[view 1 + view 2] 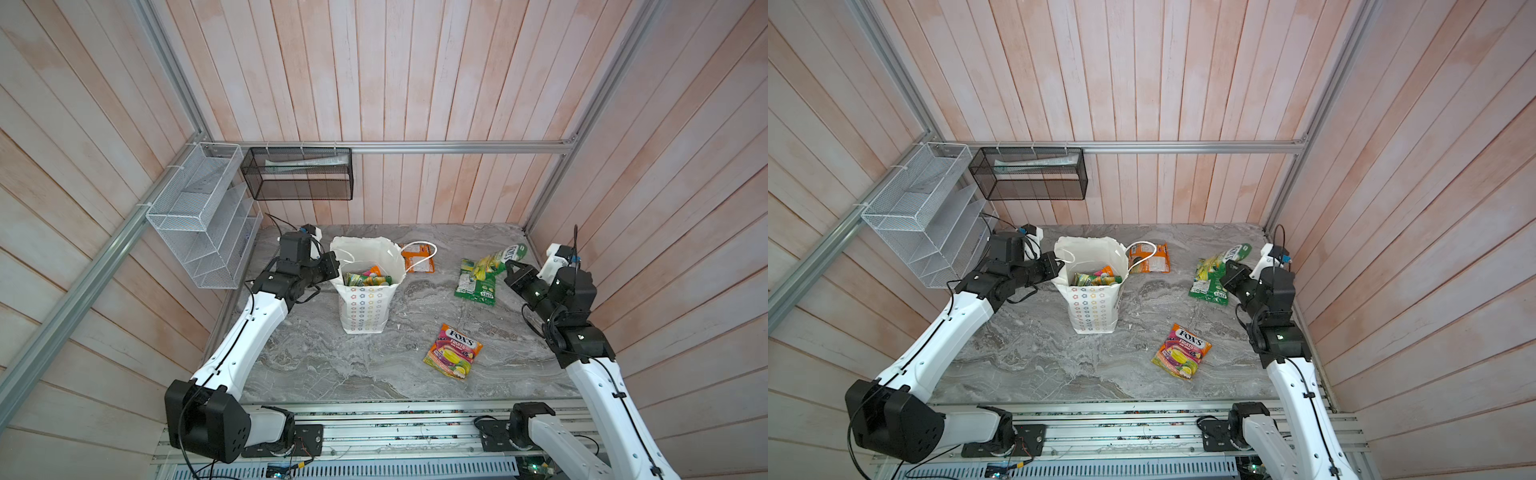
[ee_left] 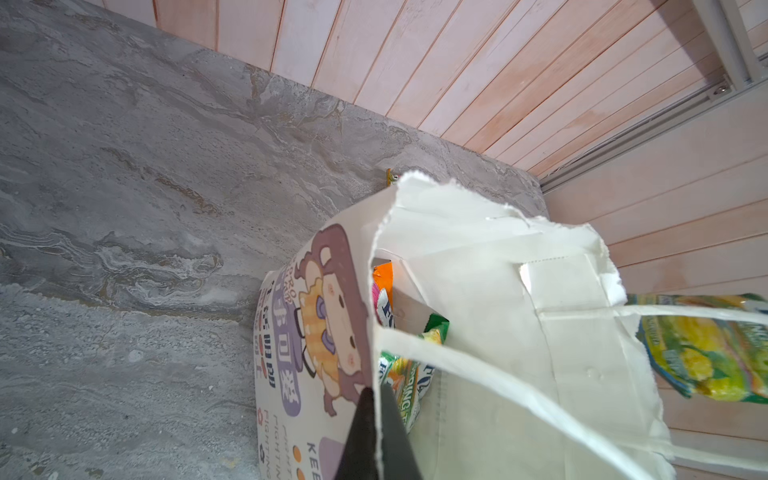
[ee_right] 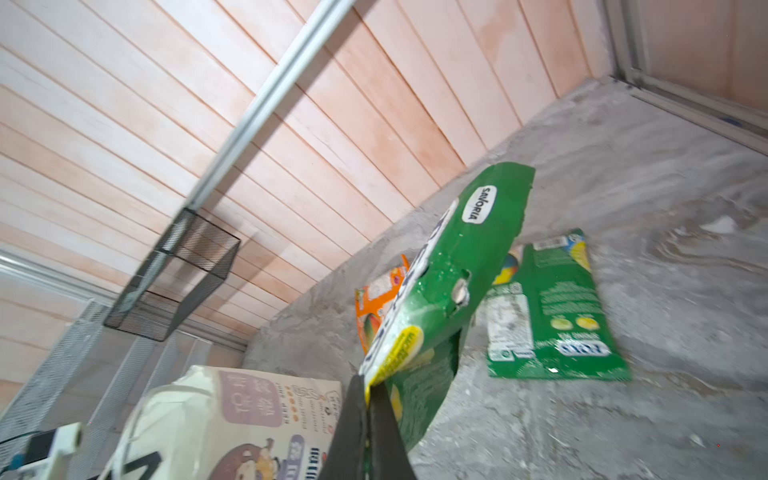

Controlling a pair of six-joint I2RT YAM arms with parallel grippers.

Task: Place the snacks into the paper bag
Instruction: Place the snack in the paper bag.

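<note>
Left fingers (image 2: 365, 436) grip bag (image 2: 498, 232) | right fingers (image 3: 351, 424) grip green snack (image 3: 469, 249) | marble tabletop (image 1: 332, 365) | plank walls (image 1: 415, 83)

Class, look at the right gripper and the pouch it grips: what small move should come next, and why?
Probably carry the green-yellow pouch toward the paper bag. The right gripper is shut on the pouch's edge with the pouch tilted up off the table, and the left gripper pinches the bag's rim, so the mouth stands open.
</note>
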